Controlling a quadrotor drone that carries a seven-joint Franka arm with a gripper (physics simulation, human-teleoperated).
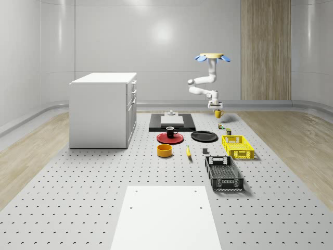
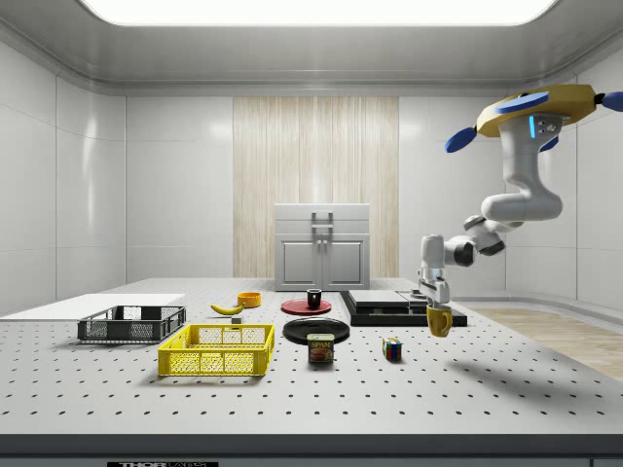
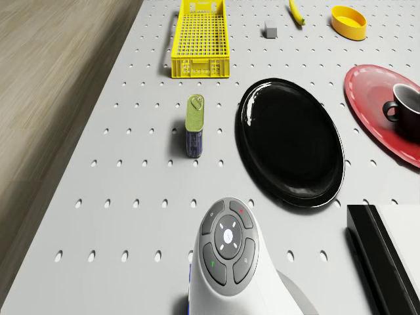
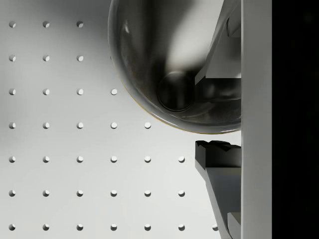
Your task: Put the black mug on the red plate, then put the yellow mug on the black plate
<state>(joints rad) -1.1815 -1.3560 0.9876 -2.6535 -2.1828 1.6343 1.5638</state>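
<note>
While the drone (image 2: 533, 109) hovers beyond the desk's (image 1: 78, 208) far edge, its tool (image 2: 435, 305) pinches the yellow mug's (image 2: 439, 322) rim; rigid, smooth, likely slippery.

Whole-scene and side cameras, set far back, share the pegboard table (image 1: 78, 198).

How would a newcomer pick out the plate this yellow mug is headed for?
On the perforated table, look in front of the black tray beside the white cabinet. Two plates sit together there: the black plate is bare and glossy, while the red plate holds the black mug.
</note>
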